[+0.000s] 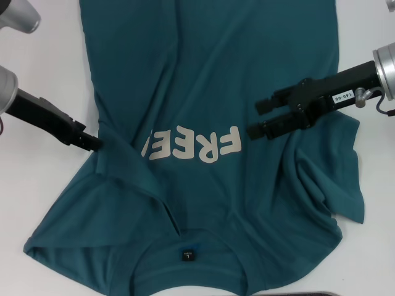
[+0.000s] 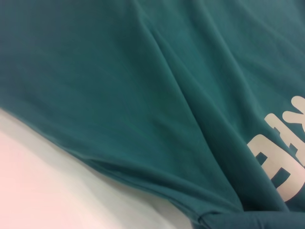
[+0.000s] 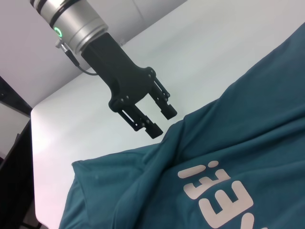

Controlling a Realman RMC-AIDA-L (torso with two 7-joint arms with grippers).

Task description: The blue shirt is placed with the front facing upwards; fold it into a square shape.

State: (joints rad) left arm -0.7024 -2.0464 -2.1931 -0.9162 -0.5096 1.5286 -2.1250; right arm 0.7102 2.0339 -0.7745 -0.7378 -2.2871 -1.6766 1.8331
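Large dark teal-blue cotton T-shirt spread front-up on white table, collar nearest robot. Left gripper set at shirt's left edge, fingers parted, nothing held, likely for edge pinch. Right gripper poised over chest, parted, empty.

Bare worktop lies open beside the blue shirt, whose raised fold by the left claw blocks low passes.
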